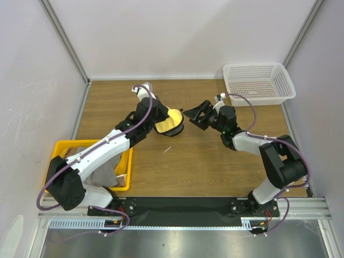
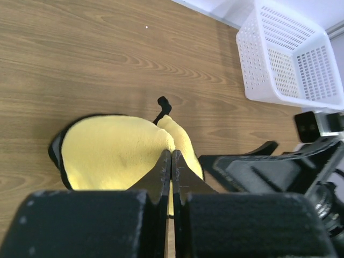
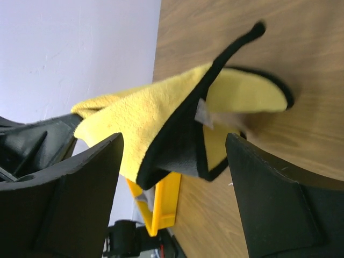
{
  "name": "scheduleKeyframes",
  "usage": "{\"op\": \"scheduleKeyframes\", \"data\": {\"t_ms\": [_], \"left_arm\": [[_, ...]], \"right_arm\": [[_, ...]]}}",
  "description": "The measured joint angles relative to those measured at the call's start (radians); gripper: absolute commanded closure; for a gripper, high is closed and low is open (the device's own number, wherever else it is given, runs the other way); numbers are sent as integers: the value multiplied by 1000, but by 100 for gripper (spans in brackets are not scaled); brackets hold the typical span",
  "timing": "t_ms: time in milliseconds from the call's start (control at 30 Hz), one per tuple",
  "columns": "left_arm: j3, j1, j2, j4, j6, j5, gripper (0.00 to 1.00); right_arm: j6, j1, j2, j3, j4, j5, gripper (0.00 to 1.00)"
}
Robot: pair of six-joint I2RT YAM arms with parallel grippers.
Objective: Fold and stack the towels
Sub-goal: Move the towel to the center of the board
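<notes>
L fingers [image 2: 171, 174] together, clamped on yellow towel [image 2: 113, 153], which hangs below them over bench [image 2: 80, 64]. R fingers [image 3: 274, 199] apart; towel's black-trimmed edge sits between them, w/ room beside one finger.

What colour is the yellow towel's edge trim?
The trim of the yellow towel is black, clearest in the right wrist view.

The left arm [image 1: 105, 146] stretches diagonally forward and to the right from its base. The left hand [image 2: 171, 155] is pinched tight, its fingers pressed together on a fold of the yellow towel [image 2: 113, 153]. The right arm [image 1: 279, 161] bends sharply at the elbow and reaches leftward. The right hand [image 3: 173, 141] faces the left one with its jaws spread wide, one finger on either side of the towel's hanging edge.
</notes>
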Motion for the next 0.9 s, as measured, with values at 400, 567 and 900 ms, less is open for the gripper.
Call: {"op": "scheduleKeyframes", "data": {"t_ms": [400,567,900], "left_arm": [[-46,-1,-2,28,-1,-1,100],[-50,-1,-6,31,-1,-8,100],[-63,-3,-29,43,-3,-18,100]], "right_arm": [[126,44,41,0,125,31,25],[143,62,68,2,134,39,25],[158,104,87,4,98,65,37]]}}
